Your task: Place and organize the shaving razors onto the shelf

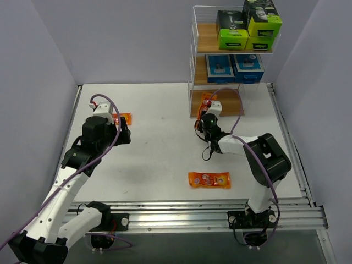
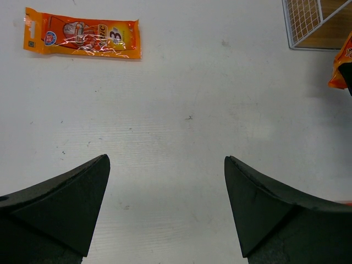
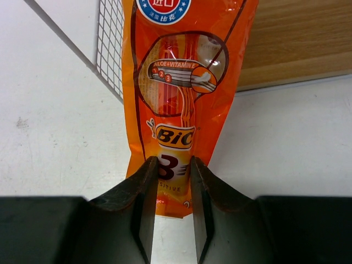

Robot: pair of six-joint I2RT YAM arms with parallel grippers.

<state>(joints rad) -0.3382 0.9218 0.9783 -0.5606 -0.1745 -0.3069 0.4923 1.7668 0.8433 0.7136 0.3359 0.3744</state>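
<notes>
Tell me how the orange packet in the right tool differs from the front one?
The held packet is pinched in the right tool at the shelf; the front packet lies loose on the table. The held packet points toward the shelf; the front packet lies crosswise. Both are glossy orange.

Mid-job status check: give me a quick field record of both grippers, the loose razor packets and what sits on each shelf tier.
left gripper: open, holding nothing
right gripper: shut on orange packet, at the front of the shelf bottom tier
loose packet A: flat on table, centre, toward the near edge
loose packet B: flat, beside left gripper, partly hidden
top tier: black-and-lime boxes
middle tier: two blue packs
bottom tier: board partly hidden by right gripper
</notes>
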